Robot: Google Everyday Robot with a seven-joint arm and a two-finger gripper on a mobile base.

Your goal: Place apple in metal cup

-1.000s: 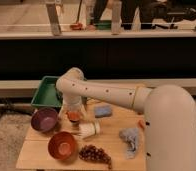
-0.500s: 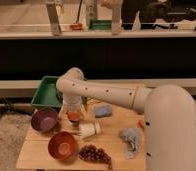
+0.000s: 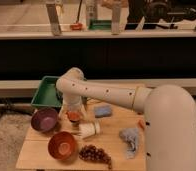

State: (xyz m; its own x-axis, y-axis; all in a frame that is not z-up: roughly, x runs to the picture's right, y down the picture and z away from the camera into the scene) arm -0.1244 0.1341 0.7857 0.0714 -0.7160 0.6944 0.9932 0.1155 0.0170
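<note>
We are seeing the gripper (image 3: 73,108) hanging right over the apple (image 3: 73,116), at its 12 o'clock, with the fingers spread wide and released. Whether they are brushing the fruit we cannot tell. The apple is sitting at 3 o'clock from the purple bowl (image 3: 43,120) and at 10 o'clock from the tipped white cup (image 3: 89,130).

We are taking a greyish patch just under the apple for the metal cup (image 3: 74,123). On that reading the apple is resting in or on the cup's mouth, and we are judging the task to be at or near its end, with only lifting clear left. We are hedging, though: fruit and gripper are hiding most of the cup's rim, so the apple could be lying beside it. The arm (image 3: 111,95) is also cutting off the 3 o'clock side of the table (image 3: 36,156).
</note>
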